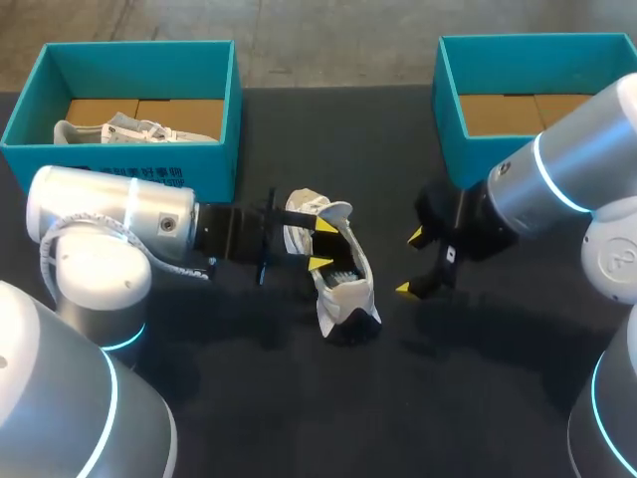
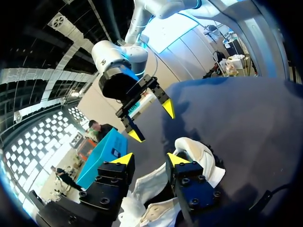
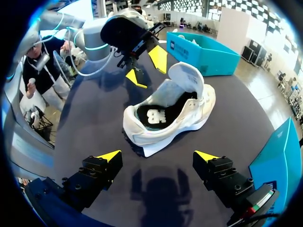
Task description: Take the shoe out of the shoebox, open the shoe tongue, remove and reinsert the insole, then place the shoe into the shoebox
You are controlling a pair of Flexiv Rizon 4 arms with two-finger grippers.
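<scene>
On matte black table rests curved white shoe

Black table, a spare white shoe inside the left teal box.

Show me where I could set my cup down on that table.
The stretch of table on the robot's side of the shoe is bare, and so is the strip between the left box and the right box. It is crowded in the middle: the left gripper is at the shoe, the right gripper just beside it.
</scene>
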